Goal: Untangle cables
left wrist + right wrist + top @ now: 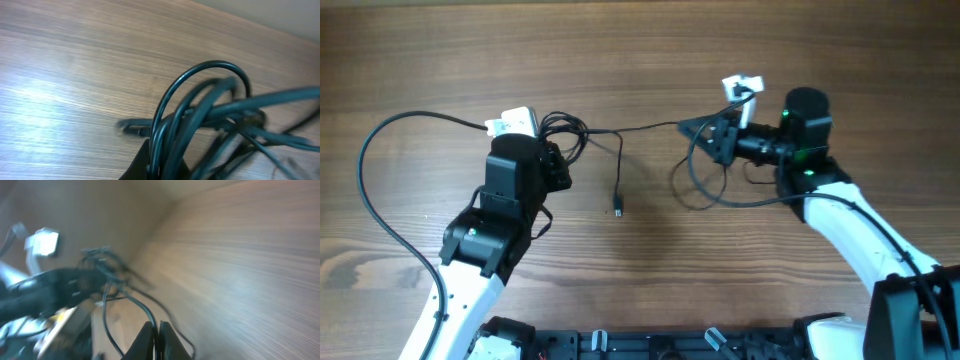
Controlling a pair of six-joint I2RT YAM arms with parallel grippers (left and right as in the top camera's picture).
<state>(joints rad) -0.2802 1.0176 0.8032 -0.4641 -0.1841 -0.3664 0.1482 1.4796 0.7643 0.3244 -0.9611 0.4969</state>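
The cables point(570, 135) are thin dark cords bunched in a knot at the left centre of the wooden table. My left gripper point(560, 158) is shut on that bunch; in the left wrist view several loops point(200, 107) rise from between its closed fingers point(165, 167). One strand runs right to my right gripper point(690, 128), which is shut on it, the thin cord point(145, 307) pinched between its fingertips point(156, 332). Another strand hangs down to a small plug point(618, 208). A loose loop point(705, 190) lies under the right gripper.
White cameras sit on both grippers. A thicker black arm cable point(370, 190) curves along the left side. A black frame point(620, 345) runs along the table's near edge.
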